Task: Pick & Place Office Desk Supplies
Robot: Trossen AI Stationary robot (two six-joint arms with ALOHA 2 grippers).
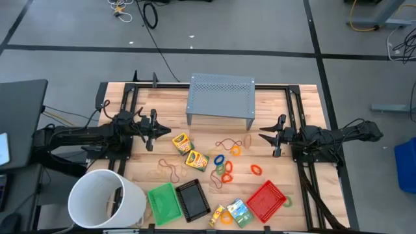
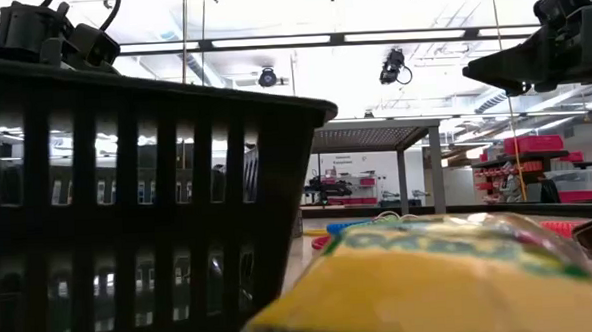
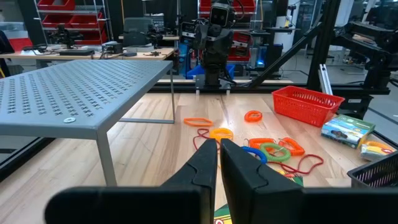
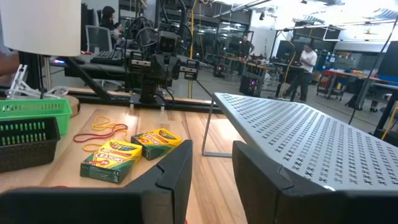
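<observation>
Two yellow-green crayon boxes (image 1: 182, 142) (image 1: 196, 160) lie flat mid-table; a third (image 1: 239, 212) lies by the near edge. Brown rubber bands (image 1: 170, 170) and coloured rings (image 1: 224, 162) are scattered around them on the wood. Green (image 1: 164, 200), black (image 1: 193, 198) and red (image 1: 266, 199) mesh trays stand near the front edge. My left gripper (image 1: 164, 132) hovers shut, left of the crayon boxes, pointing toward the table's right (image 3: 219, 146). My right gripper (image 1: 261, 136) hovers open at the right, pointing toward the table's left (image 4: 211, 155), with nothing between its fingers.
A grey perforated metal stand (image 1: 221, 97) stands at the table's far middle, between both arms. A big white bucket (image 1: 107, 198) sits at the near left corner. Bare wood lies between the right gripper and the rings.
</observation>
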